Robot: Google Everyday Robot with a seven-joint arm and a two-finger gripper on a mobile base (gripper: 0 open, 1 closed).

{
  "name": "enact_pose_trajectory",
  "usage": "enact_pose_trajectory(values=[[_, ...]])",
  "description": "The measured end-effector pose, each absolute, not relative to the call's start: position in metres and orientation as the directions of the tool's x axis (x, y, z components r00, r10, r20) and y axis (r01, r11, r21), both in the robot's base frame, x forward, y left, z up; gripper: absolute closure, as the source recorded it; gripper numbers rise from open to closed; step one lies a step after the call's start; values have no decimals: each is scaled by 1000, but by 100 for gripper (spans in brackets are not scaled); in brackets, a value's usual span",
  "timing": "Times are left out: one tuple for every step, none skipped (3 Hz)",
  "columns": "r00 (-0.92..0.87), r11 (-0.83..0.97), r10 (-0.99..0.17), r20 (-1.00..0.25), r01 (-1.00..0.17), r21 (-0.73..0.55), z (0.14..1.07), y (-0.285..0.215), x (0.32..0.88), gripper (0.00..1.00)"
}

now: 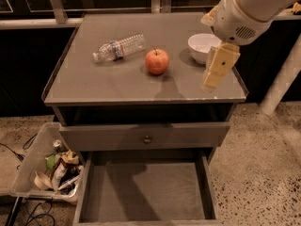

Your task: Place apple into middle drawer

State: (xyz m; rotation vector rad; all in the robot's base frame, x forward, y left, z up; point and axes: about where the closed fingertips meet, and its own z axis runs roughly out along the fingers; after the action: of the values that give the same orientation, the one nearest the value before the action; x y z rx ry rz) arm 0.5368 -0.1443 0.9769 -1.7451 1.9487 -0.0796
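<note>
The red-orange apple (156,61) stands upright in the middle of the grey cabinet top (117,84). The gripper (212,80), cream-coloured, hangs from the white arm over the right part of the top. It is to the right of the apple, apart from it, and just in front of the white bowl. The middle drawer (148,192) is pulled out at the bottom of the view, its bare grey floor showing, with nothing in it.
A clear plastic water bottle (118,47) lies on its side left of the apple. A white bowl (203,46) sits at the right rear. A closed drawer front with a small knob (147,138) is above the open drawer. A bin of trash (49,168) stands on the floor at left.
</note>
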Motion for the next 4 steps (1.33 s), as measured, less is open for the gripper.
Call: enact_pose_trajectory(values=[[39, 98, -944, -329, -916, -389, 959, -121, 568, 0], [78, 61, -939, -335, -921, -384, 936, -106, 595, 0], [100, 43, -932, -349, -924, -379, 924, -100, 615, 0], [113, 38, -910, -398, -935, -352, 916, -96, 630, 0]])
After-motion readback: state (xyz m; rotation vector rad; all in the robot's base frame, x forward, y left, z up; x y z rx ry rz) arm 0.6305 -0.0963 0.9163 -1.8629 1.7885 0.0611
